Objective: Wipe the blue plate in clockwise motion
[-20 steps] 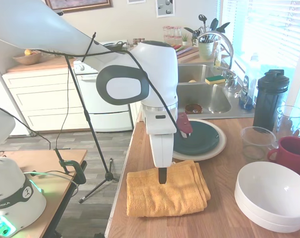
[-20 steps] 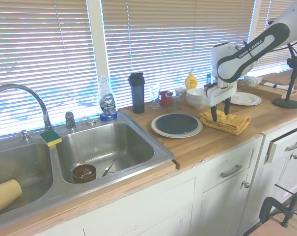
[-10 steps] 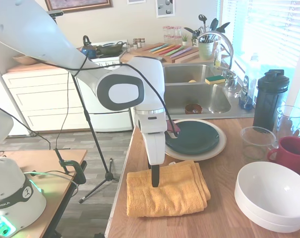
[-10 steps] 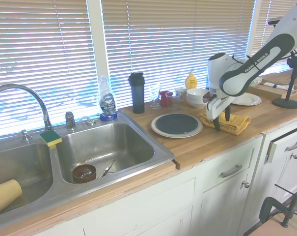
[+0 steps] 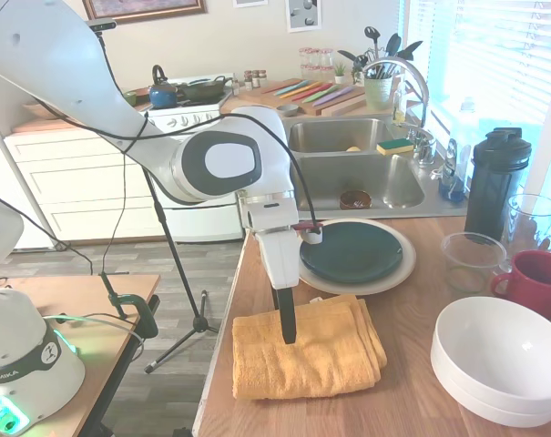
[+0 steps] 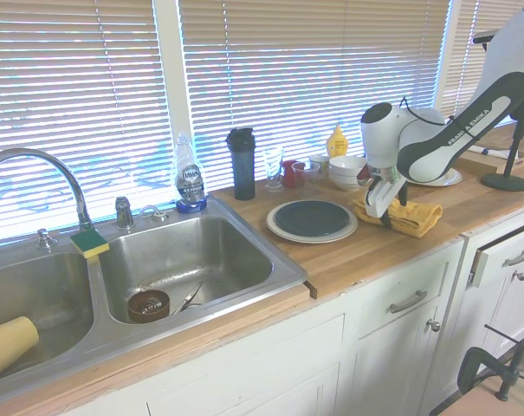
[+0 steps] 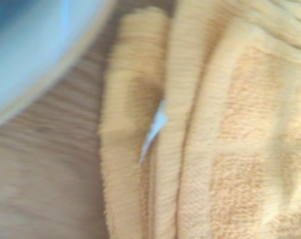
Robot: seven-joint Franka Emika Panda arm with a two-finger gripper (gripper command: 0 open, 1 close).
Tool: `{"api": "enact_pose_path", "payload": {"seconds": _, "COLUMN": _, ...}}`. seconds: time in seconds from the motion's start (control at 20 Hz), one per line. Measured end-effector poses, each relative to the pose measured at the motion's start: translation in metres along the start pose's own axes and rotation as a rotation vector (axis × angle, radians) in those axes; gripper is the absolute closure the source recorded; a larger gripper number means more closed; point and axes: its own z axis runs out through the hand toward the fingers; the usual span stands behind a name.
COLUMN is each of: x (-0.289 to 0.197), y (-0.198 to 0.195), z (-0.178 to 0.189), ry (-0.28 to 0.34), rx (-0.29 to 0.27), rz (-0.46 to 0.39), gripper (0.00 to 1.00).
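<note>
On the wooden table (image 5: 257,282) beside a steel sink (image 6: 192,260), the white arm's end effector (image 5: 288,330) points down onto a folded yellow towel (image 5: 330,360), its dark fingers touching the cloth near the towel's edge closest to the plates; whether they are spread or closed cannot be told from either outside view. Just beyond the towel, toward the sink, the blue plate (image 5: 352,252) lies flat on a larger cream plate (image 5: 404,266), whose rim shows all around it. The towel lies just beside the cream plate's rim, apart from the blue plate itself. In the wrist view the towel's (image 7: 225,124) thick folds fill most of the picture, blurred, with a small white tag (image 7: 154,130) tucked between two folds and the pale plate rim (image 7: 36,64) curving across one corner over bare wood. Stacked white bowls (image 5: 503,360) stand on the towel's far side from the arm, with a red mug (image 5: 535,280), a clear cup (image 5: 471,259) and a black shaker bottle (image 5: 495,182) near the window. A dish soap bottle (image 6: 189,180) and a sponge (image 6: 89,243) sit at the sink's back edge.
</note>
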Motion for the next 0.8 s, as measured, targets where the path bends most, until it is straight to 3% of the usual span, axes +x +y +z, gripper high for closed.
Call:
{"api": "enact_pose_path", "payload": {"seconds": 0.3, "x": 0.0030, "y": 0.0062, "z": 0.0085, "ry": 0.059, "rx": -0.057, "rz": -0.013, "gripper": 0.00}}
{"api": "enact_pose_path", "payload": {"seconds": 0.35, "x": 0.0030, "y": 0.0063, "z": 0.0089, "ry": 0.063, "rx": -0.060, "rz": -0.014, "gripper": 1.00}}
{"api": "enact_pose_path", "payload": {"seconds": 0.8, "x": 0.0037, "y": 0.0085, "z": 0.0114, "ry": 0.071, "rx": -0.069, "rz": -0.018, "gripper": 1.00}}
